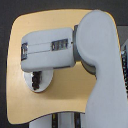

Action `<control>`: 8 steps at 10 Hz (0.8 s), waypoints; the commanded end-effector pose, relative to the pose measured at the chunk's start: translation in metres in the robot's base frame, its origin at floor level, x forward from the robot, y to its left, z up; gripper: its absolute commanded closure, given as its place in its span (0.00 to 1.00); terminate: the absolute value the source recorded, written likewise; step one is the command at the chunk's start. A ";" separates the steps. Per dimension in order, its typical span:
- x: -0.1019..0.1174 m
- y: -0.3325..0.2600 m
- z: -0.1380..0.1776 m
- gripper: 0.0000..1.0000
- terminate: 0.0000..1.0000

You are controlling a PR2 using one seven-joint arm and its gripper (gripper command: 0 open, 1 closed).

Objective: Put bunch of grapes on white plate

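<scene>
Seen from above in the exterior view: pale wooden table (45, 22) with rounded corners, largely covered by the grey-white arm (50, 50) reaching across toward the exterior view's left edge. White plate (47, 81) lying near that left edge of the table, toward the near corner, half hidden under the forearm. Gripper (35, 80) pointing down over the plate, showing only as a small dark shape against the white.

Cannot tell whether the pincer is apart, together, or clamped on anything: too dark and too blurred. Bunch of grapes not separable from the dark fingers; nowhere else on the bare tabletop, so judged to be either in the grasp or already on the plate beneath it, directly over the plate's left part.

Handling, as a judgement: light, soft, lumpy cluster, with smooth-skinned berries likely to roll or slip under a pinch and to bruise if squeezed hard. Loose berries possibly dropping off when shaken. Best taken across the middle of the cluster with gentle pressure, or by the stem end if reachable. Low, slow release onto the plate's flat centre, away from the raised rim, to avoid rolling off.
</scene>
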 end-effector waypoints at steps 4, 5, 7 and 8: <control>0.005 -0.014 0.022 0.00 0.00; 0.008 -0.015 0.027 0.00 0.00; 0.011 -0.015 0.049 0.00 0.00; 0.012 -0.012 0.069 0.00 0.00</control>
